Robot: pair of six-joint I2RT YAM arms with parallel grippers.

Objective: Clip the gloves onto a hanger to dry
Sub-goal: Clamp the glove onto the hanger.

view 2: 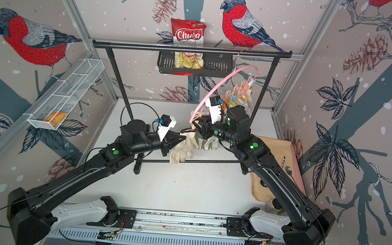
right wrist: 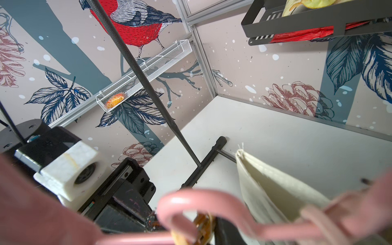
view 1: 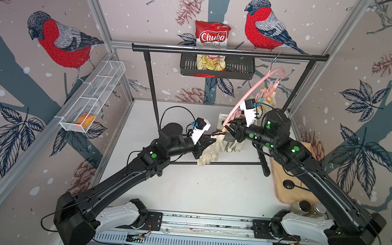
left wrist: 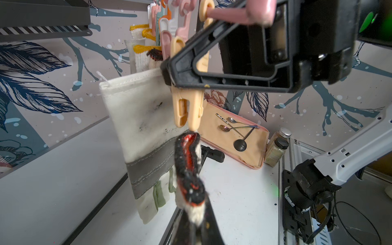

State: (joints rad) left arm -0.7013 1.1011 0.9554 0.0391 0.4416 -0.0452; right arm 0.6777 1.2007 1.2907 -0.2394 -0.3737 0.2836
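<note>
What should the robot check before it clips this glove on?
1. Left hand pinching the knit glove: ok.
2. Right hand squeezing the peach clothespin: ok.
3. Clothespin's mouth open: cannot tell.
4. Glove inside the mouth: not ok, its cuff only meets the tip.
5. Hanger hooked on the black rail: ok.

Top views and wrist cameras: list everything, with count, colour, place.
Rack: one, black, on table.
Hanger: one, pink, hooked on rack.
Clothespins: several, pastel, along hanger.
Gloves: several, off-white, clipped to hanger.
Knit glove: one, off-white, under peach clothespin.
Chips bag: one, red, in basket.
Mesh shelf: one, white, left wall.
Tray: one, beige, table's right edge.
Jars: two, glass, beside tray.
Left fingers: black, shut on knit glove.
Right fingers: black, squeezing peach clothespin.
</note>
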